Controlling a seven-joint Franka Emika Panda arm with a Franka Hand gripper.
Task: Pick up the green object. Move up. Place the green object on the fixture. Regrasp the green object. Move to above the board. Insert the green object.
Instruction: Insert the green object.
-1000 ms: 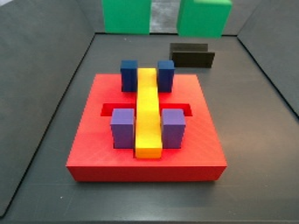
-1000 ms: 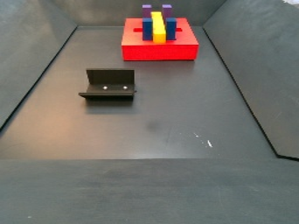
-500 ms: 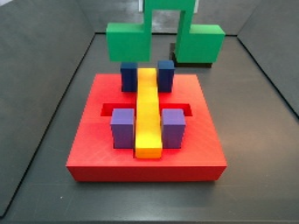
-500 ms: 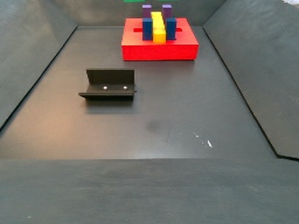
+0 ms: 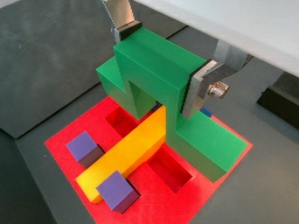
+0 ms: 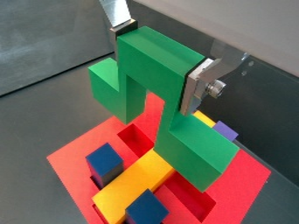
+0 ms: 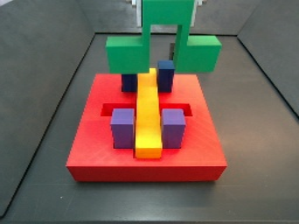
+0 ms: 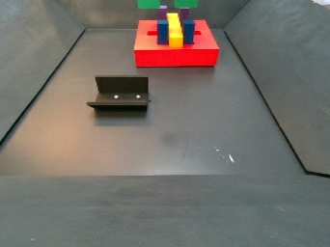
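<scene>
Gripping the green object above the board, end effector mostly cropped from view.

My gripper is out of sight above the frame's top edge; only a sliver of the green object shows, directly over the board with its yellow bar. The fixture stands well apart, nearer the camera.

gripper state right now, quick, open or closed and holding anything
Gripper: closed on the green object, fingers clamping its raised middle cube, held above the board over the yellow bar.
</scene>
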